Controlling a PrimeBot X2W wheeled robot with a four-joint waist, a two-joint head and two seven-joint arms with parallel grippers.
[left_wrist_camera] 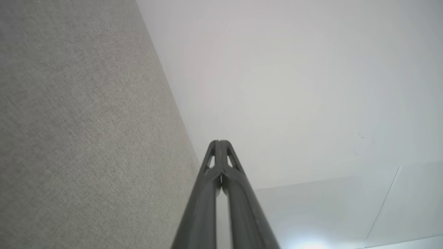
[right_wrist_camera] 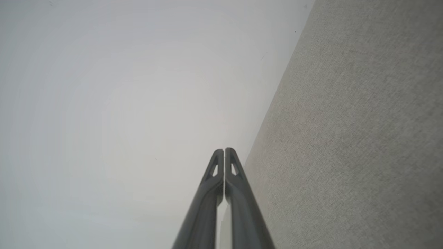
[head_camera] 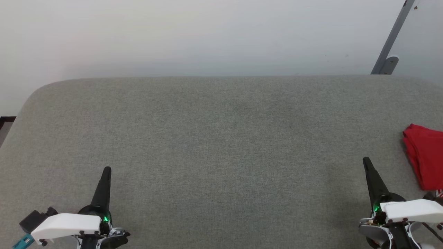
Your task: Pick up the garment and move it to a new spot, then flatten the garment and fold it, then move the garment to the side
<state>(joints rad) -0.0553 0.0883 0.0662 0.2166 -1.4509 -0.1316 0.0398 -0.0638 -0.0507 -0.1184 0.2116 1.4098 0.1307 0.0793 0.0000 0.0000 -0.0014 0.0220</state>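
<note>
On my far left, the left gripper (head_camera: 106,172) sits low over the grey fabric surface (head_camera: 221,138), fingers pointing away from me. In the left wrist view (left_wrist_camera: 220,143) its two dark fingers meet at the tips, with only a thin slit lower down and nothing between them. The broad middle of the grey surface runs back to a pale wall (head_camera: 207,34).

Moving right, the right gripper (head_camera: 366,162) mirrors the left one. In its own wrist view (right_wrist_camera: 224,150) the fingers are pressed together and hold nothing.

Just beyond it, at the right edge of my head view, the garment (head_camera: 424,155) lies on the grey surface, apart from the right gripper and cut off by the frame. It is a compact red bundle with layered folds stacked along its left side. A scrap of red-and-white striped trim peeks out at its lower end. A grey metal bar (head_camera: 392,38) leans against the wall above it.
</note>
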